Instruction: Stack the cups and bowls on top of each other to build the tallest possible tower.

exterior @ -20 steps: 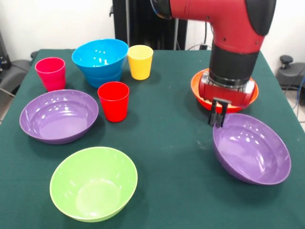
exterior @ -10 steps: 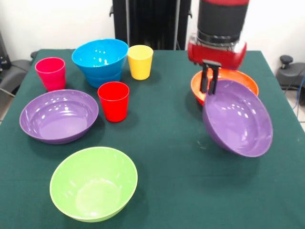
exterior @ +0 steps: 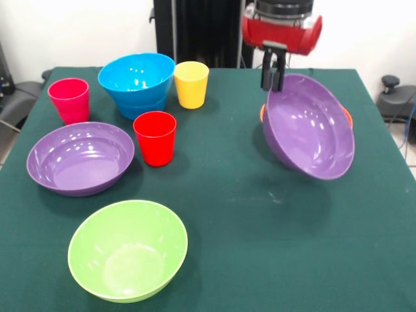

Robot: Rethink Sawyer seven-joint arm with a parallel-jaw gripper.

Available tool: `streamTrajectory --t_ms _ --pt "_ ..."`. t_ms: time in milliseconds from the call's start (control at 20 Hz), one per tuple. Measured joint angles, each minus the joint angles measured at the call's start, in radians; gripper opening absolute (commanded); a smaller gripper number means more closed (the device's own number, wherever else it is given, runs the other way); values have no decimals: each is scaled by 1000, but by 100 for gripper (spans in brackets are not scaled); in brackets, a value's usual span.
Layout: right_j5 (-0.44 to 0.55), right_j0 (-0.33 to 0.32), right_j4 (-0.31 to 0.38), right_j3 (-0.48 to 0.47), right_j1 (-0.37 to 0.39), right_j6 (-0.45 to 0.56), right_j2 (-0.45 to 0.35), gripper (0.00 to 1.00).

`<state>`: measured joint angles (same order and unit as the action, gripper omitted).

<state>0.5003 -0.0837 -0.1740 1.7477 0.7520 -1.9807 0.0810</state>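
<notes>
My gripper (exterior: 272, 83) is shut on the rim of a wide purple bowl (exterior: 309, 127), which hangs tilted in the air with its opening toward the camera. Behind it the orange bowl (exterior: 346, 115) is mostly hidden, only slivers of its rim showing. A second purple bowl (exterior: 79, 158) rests at the left. The lime green bowl (exterior: 127, 249) sits at the front. Two blue bowls (exterior: 136, 81) are nested at the back left. The pink cup (exterior: 69, 99), red cup (exterior: 155, 138) and yellow cup (exterior: 191, 84) stand upright around them.
The green table cloth (exterior: 247, 214) reaches the picture's edges at the front. A black column (exterior: 205, 32) stands behind the table's far edge, and dark chair parts (exterior: 391, 88) show at the right.
The gripper has risen and moved back and left with the purple bowl, lifting it off the table; the bowl now hangs tilted in front of the orange bowl.
</notes>
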Motion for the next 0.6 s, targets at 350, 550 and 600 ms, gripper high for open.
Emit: streamTrajectory --t_ms 350,550,600 --pt "58 0 8 43 79 0 0 0" --pt "72 0 8 67 112 0 0 0" --pt "72 0 8 75 118 0 0 0"
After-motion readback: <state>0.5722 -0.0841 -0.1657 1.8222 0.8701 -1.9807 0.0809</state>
